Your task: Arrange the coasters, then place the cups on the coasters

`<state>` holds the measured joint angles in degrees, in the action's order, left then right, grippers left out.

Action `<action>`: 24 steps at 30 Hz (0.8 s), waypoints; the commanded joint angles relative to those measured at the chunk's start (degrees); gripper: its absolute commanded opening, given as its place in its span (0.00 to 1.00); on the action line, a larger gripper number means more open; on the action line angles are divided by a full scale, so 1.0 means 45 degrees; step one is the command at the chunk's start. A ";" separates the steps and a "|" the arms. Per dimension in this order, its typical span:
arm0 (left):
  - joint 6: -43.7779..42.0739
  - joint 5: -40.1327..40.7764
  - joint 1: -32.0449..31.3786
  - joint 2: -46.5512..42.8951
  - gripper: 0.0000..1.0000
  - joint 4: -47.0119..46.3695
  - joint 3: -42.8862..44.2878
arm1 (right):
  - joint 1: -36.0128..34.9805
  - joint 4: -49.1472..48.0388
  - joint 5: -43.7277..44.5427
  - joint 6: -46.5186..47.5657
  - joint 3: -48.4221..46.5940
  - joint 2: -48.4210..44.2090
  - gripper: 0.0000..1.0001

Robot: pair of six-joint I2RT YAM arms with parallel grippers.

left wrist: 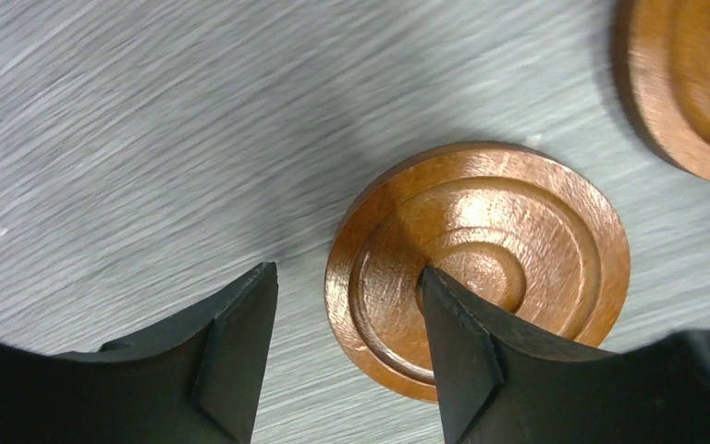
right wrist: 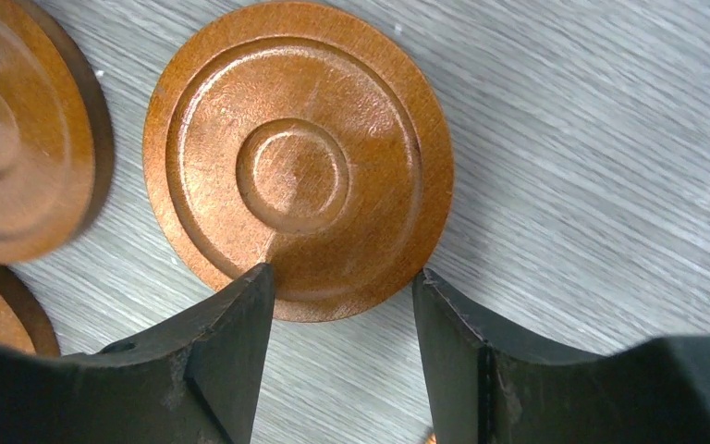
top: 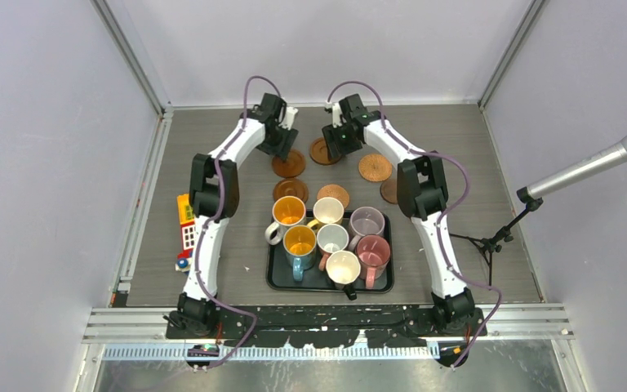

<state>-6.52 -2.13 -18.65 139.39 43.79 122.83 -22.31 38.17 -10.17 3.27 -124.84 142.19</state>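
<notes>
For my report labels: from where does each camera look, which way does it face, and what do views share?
Top external: above and behind the arms, looking down on the table; both arms show whole.
Left wrist: on the left wrist, looking down at a ringed coaster; the left gripper shows below.
Right wrist: on the right wrist, looking down at a second ringed coaster; the right gripper shows below.
Shared: all three show coasters on the grey table.

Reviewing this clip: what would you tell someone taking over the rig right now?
Left hand: open, low over a ringed round brown coaster, one finger above its centre.
Right hand: open, straddling the near rim of another ringed brown coaster.
Seven ceramic mugs all sit in the black rectangular tray.
No mug is on a coaster; arranging and every placement remain.
</notes>
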 commanded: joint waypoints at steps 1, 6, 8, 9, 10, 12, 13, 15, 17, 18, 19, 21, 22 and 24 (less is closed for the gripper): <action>0.0283 0.0376 0.1142 0.0293 0.59 0.0712 0.0462 | -0.0460 -0.0225 -0.0420 -0.0003 -0.0760 0.0321 0.61; 0.0259 0.0732 0.2238 0.0147 0.55 0.0999 0.0168 | -0.0791 -0.0333 -0.0490 -0.0061 -0.1008 0.0554 0.61; 0.0278 0.0827 0.2675 0.0093 0.53 0.1137 0.0089 | -0.0915 -0.0395 -0.0493 -0.0090 -0.1117 0.0657 0.61; 0.0263 0.0864 0.2907 0.0056 0.53 0.1198 0.0044 | -0.0963 -0.0397 -0.0522 -0.0110 -0.1181 0.0698 0.61; 0.0276 0.0928 0.3107 0.0027 0.52 0.1242 -0.0005 | -0.1001 -0.0407 -0.0531 -0.0134 -0.1257 0.0762 0.61; 0.0269 0.1023 0.3565 -0.0043 0.50 0.1395 -0.0106 | -0.1103 -0.0435 -0.0533 -0.0186 -0.1388 0.0856 0.61; 0.0223 0.1123 0.3763 -0.0081 0.50 0.1450 -0.0175 | -0.1165 -0.0463 -0.0532 -0.0197 -0.1439 0.0899 0.61; 0.0102 0.1280 0.4075 -0.0175 0.48 0.1530 -0.0338 | -0.1287 -0.0508 -0.0542 -0.0201 -0.1491 0.0948 0.61; 0.0031 0.1430 0.4857 -0.0273 0.47 0.1547 -0.0541 | -0.1386 -0.0543 -0.0561 -0.0201 -0.1548 0.1004 0.61; -0.0024 0.1472 0.5096 -0.0297 0.47 0.1598 -0.0569 | -0.1434 -0.0567 -0.0572 -0.0216 -0.1586 0.1035 0.60; -0.0060 0.1526 0.5348 -0.0305 0.46 0.1661 -0.0602 | -0.1487 -0.0599 -0.0571 -0.0228 -0.1608 0.1080 0.61; -0.0223 0.1636 0.5799 -0.0354 0.45 0.1677 -0.0660 | -0.1571 -0.0665 -0.0571 -0.0289 -0.1703 0.1169 0.61; -0.0292 0.1659 0.6092 -0.0359 0.45 0.1666 -0.0686 | -0.1628 -0.0701 -0.0554 -0.0322 -0.1755 0.1226 0.60; -0.0440 0.1744 0.6492 -0.0327 0.44 0.1567 -0.0729 | -0.1737 -0.0808 -0.0507 -0.0414 -0.1831 0.1327 0.61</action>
<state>-5.56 0.86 5.89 138.45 47.35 121.62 -28.73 35.92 -11.66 2.74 -130.76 146.36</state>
